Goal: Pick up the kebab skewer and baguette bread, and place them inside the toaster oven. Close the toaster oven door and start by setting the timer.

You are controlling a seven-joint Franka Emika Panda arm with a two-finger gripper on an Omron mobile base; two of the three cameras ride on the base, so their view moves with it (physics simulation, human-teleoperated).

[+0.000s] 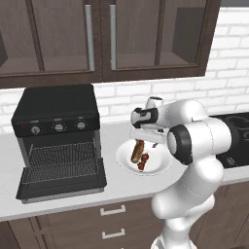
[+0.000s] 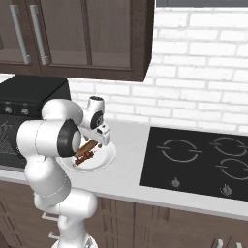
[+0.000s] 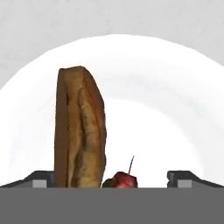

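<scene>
The oven [image 1: 57, 138] sits at the left end of the counter [image 1: 121, 187], under the dark wall cabinets [image 1: 104, 36]. Its door [image 1: 62, 186] is dropped flat in front of it, and the wire rack [image 1: 61, 160] shows inside, below three knobs [image 1: 59, 127]. In the right base view the oven [image 2: 26, 104] is partly hidden behind the arm.

Just right of the oven lies a white plate [image 1: 158, 165]. On it the bread [image 1: 138, 151] lies lengthwise, with the skewer [image 1: 144, 161] just beside it on the side nearer the counter's front edge. The right base view shows the same pair, bread [image 2: 87, 146] and skewer [image 2: 84, 157], on the plate [image 2: 107, 156], partly covered by the hand.

The fingers [image 1: 142, 137] hang right over the plate, pointing down at the food. In the hand view the fingers [image 3: 113, 180] stand wide apart, one tip at each side of the bottom edge, and they grip nothing. The bread [image 3: 80, 131] runs up between them, close to the left tip [image 3: 41, 179], and a red chunk of the skewer [image 3: 123, 179] with its thin stick end shows just right of the loaf. Both rest on the plate [image 3: 175, 100].

A black cooktop [image 2: 201, 162] is set into the counter well to the right, apart from the plate.
</scene>
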